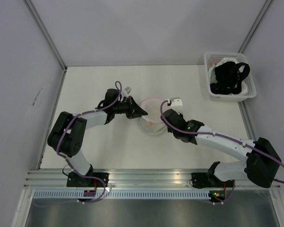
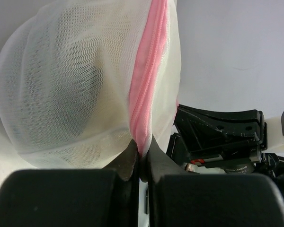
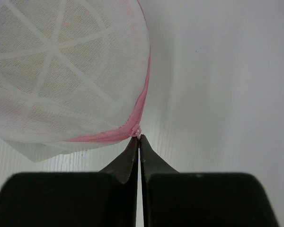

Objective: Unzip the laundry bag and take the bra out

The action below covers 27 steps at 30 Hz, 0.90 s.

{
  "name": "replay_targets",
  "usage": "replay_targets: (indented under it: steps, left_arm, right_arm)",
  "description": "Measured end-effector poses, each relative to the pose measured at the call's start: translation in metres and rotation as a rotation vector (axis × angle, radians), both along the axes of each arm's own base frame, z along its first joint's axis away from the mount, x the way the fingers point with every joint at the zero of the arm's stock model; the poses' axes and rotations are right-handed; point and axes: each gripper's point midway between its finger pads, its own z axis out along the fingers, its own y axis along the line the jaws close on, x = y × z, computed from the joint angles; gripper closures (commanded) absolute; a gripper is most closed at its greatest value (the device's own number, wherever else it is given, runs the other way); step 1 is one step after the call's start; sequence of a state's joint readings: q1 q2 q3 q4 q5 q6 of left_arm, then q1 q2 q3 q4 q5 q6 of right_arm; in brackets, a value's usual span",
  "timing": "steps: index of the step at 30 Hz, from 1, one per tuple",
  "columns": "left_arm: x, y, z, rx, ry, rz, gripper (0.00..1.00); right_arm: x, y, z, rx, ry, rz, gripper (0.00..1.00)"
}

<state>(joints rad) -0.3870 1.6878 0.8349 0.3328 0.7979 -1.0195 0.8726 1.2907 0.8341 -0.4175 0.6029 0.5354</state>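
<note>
The laundry bag point(image 1: 151, 118) is a round white mesh pouch with pink zipper trim, mid-table between both arms. My left gripper point(image 2: 142, 150) is shut on the pink zipper trim point(image 2: 146, 90) at the bag's rim. My right gripper point(image 3: 139, 140) is shut on the small zipper pull point(image 3: 138, 132) at the end of the pink zipper. The bag also shows in the left wrist view point(image 2: 75, 85) and in the right wrist view point(image 3: 61, 71). A faint yellowish tint shows through the mesh; the bra itself is not clearly visible.
A white plastic basket point(image 1: 217, 93) with a black strappy garment point(image 1: 231, 78) stands at the back right. Grey walls enclose the table at left, back and right. The right arm's black wrist point(image 2: 222, 137) lies close beside the bag.
</note>
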Motion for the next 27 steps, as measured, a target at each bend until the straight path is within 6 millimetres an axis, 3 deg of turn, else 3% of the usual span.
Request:
replay_targets:
  steps: [1, 3, 4, 5, 7, 12, 17, 21, 27]
  left_arm:
    - [0.001, -0.001, -0.001, -0.004, 0.003, -0.013, 0.67]
    - [0.005, -0.003, -0.001, -0.009, -0.004, -0.028, 0.45]
    - [0.008, -0.003, 0.000, -0.013, -0.006, -0.028, 0.27]
    - [0.010, -0.002, 0.001, -0.018, -0.015, -0.028, 0.15]
    - [0.014, -0.001, 0.004, -0.025, -0.019, -0.017, 0.01]
    - [0.009, 0.008, 0.010, -0.013, -0.035, 0.057, 0.00]
    - [-0.030, 0.033, 0.042, -0.006, -0.119, 0.190, 0.00]
    - [-0.058, 0.034, 0.071, -0.053, -0.197, 0.208, 0.00]
    - [-0.074, 0.049, 0.056, -0.018, -0.152, 0.297, 0.00]
  right_arm:
    - [0.000, 0.000, 0.000, 0.001, 0.004, 0.003, 1.00]
    - [-0.001, 0.000, -0.001, 0.003, 0.010, 0.012, 0.99]
    - [-0.002, -0.001, -0.002, 0.004, 0.014, 0.017, 1.00]
    - [-0.004, -0.003, -0.002, 0.007, 0.016, 0.020, 1.00]
    - [-0.008, -0.004, -0.002, 0.018, 0.019, 0.036, 1.00]
    - [-0.014, -0.001, 0.002, 0.054, 0.022, 0.082, 1.00]
    - [-0.019, 0.006, -0.001, 0.074, 0.041, 0.136, 1.00]
    - [-0.027, 0.017, -0.007, 0.106, 0.075, 0.201, 1.00]
    - [-0.034, 0.029, -0.004, 0.158, 0.094, 0.264, 0.99]
